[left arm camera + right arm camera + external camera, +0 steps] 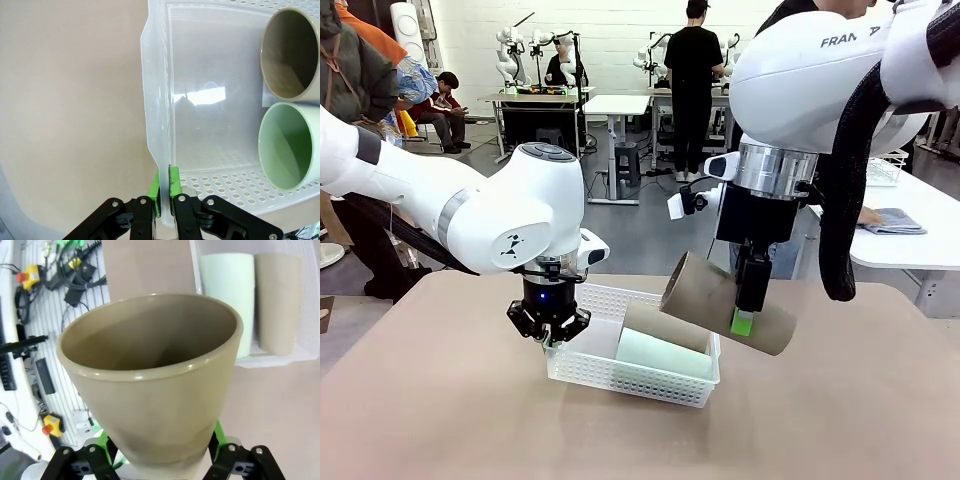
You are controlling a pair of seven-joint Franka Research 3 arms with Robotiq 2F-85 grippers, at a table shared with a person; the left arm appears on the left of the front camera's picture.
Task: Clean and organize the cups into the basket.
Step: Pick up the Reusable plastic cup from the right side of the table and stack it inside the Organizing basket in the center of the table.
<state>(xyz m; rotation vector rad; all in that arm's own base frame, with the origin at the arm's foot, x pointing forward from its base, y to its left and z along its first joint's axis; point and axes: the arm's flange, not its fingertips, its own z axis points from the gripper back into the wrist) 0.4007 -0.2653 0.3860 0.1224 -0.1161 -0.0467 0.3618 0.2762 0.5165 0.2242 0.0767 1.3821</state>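
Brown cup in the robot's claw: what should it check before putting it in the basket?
1. Does the right gripper clamp the held brown cup? ok.
2. Does the left gripper pinch the wall of the basket to steady it? ok.
3. Is there bare basket floor beside the mint cup and the other brown cup? ok.
4. Is the held brown cup lined up over that gap? cannot tell; it hangs tilted near the basket's right end.
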